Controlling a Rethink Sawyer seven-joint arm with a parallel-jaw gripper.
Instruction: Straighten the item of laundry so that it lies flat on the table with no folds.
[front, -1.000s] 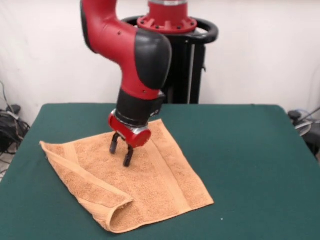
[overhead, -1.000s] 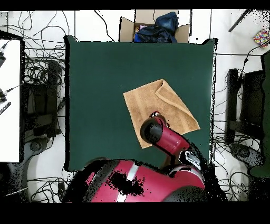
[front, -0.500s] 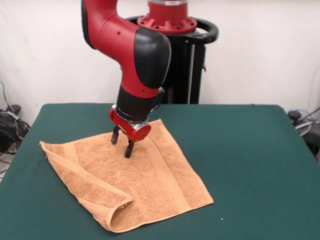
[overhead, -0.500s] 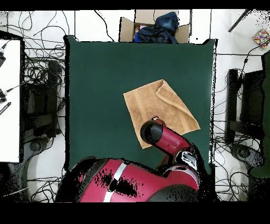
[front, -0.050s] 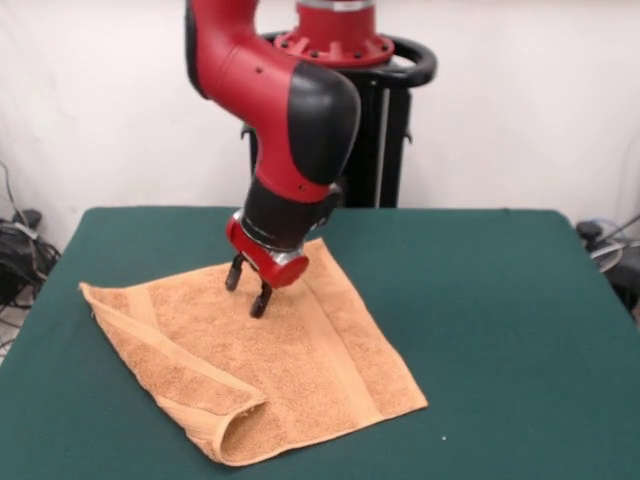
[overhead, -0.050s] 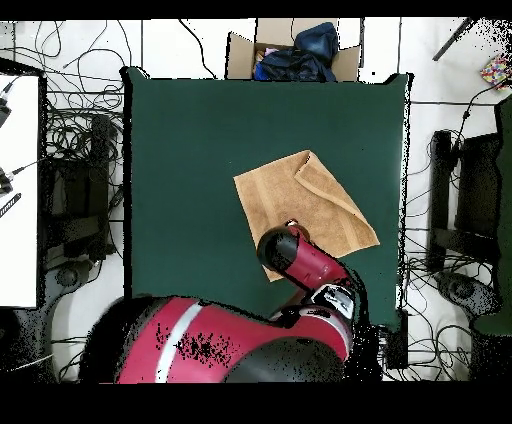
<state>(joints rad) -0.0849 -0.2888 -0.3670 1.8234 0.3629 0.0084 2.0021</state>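
Orange-tan terry towel (front, -0.050s: 262, 362) lying on the dark green table (front, -0.050s: 500, 330), set toward the front view's left half and turned diamond-wise to the table edges. Most of the cloth lies flat in a single layer, with a smoother woven band running near its right-hand edge. One folded strip (front, -0.050s: 170, 365) is doubled over along the lower-left edge, ending in a small open loop at the nearest corner; in the overhead view the same fold (overhead, -0.050s: 335, 195) appears as a flap laid across the towel's upper right part.

Gripper (front, -0.050s: 249, 289) poised over the far half of the towel, fingers spread apart with nothing between them; the tips are at or just above the pile, and contact cannot be confirmed. The red and black arm (front, -0.050s: 295, 110) slants down from above.

Progress, as judged: the towel is largely spread, but the task is unfinished while the doubled strip remains. What is left is to take the folded edge and draw it outward so the whole cloth lies in one layer.

Beyond the far table edge, overhead view: an open cardboard box (overhead, -0.050s: 292, 50) holding dark items.
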